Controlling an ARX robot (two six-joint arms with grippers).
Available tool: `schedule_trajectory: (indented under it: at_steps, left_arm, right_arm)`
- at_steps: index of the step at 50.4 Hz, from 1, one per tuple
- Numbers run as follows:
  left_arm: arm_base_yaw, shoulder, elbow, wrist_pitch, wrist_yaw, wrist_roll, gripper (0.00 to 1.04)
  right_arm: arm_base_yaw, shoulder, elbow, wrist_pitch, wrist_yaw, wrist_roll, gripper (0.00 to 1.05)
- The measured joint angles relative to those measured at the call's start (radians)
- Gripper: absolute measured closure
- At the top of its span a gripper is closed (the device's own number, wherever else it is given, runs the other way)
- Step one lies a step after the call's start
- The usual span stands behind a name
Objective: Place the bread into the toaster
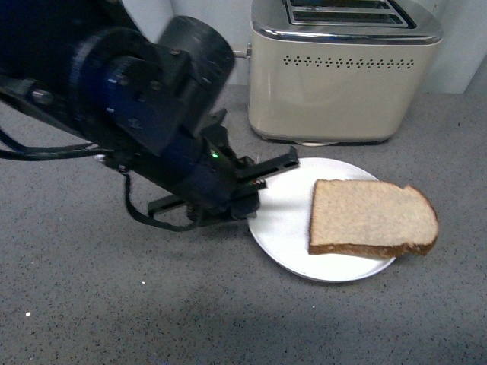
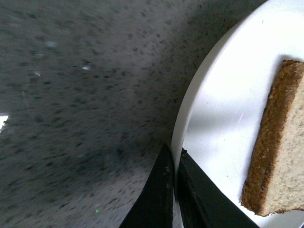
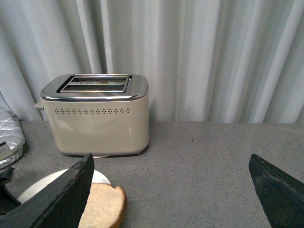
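Observation:
The bread (image 1: 371,218), a light-brown slice with a darker crust, lies flat on the right half of a round white plate (image 1: 283,226), its rounded end hanging over the plate's right edge. My left gripper (image 1: 255,190) is shut on the plate's left rim; in the left wrist view (image 2: 174,164) its two dark fingers pinch the rim (image 2: 183,128), with the bread (image 2: 280,147) beyond. The beige toaster (image 1: 342,68) stands behind the plate, slots up. My right gripper (image 3: 171,185) is open and empty, to the right of the bread (image 3: 102,206), facing the toaster (image 3: 97,114).
Grey speckled countertop (image 1: 114,304) all round. A silver quilted mitt (image 3: 8,137) lies at the edge of the right wrist view, beside the toaster. A pale pleated curtain (image 3: 213,57) hangs behind the counter.

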Motion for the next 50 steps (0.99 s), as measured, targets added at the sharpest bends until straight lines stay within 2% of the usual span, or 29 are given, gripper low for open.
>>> schedule_trajectory:
  at_steps: [5, 18, 25, 30, 40, 43, 49, 50]
  left_arm:
    - [-0.04, 0.064, 0.072, -0.007, -0.032, -0.046, 1.02]
    - [-0.071, 0.108, 0.17, -0.04, -0.055, -0.097, 1.0]
    - [-0.076, 0.092, 0.159, -0.019, -0.086, -0.105, 0.71]
    - [-0.076, 0.051, 0.114, 0.035, -0.122, -0.11, 0.59]
    - [-0.051, -0.208, -0.119, 0.28, -0.422, -0.035, 0.19]
    - [-0.032, -0.299, -0.222, 0.375, -0.482, 0.007, 0.07]
    - [0.011, -0.478, -0.441, 0.513, -0.54, 0.061, 0.07]
    - [0.018, -0.503, -0.495, 0.579, -0.567, 0.1, 0.09]
  right_arm:
    - [0.0, 0.0, 0.0, 0.0, 0.0, 0.0, 0.1]
    - [0.0, 0.0, 0.0, 0.0, 0.0, 0.0, 0.1]
    - [0.0, 0.0, 0.0, 0.0, 0.0, 0.0, 0.1]
    - [0.0, 0.0, 0.0, 0.0, 0.0, 0.0, 0.1]
    - [0.0, 0.0, 0.0, 0.0, 0.0, 0.0, 0.1]
    - [0.0, 0.0, 0.0, 0.0, 0.0, 0.0, 0.1]
    - [0.0, 0.0, 0.0, 0.0, 0.0, 0.0, 0.1]
    - [0.0, 0.0, 0.0, 0.0, 0.0, 0.0, 0.1]
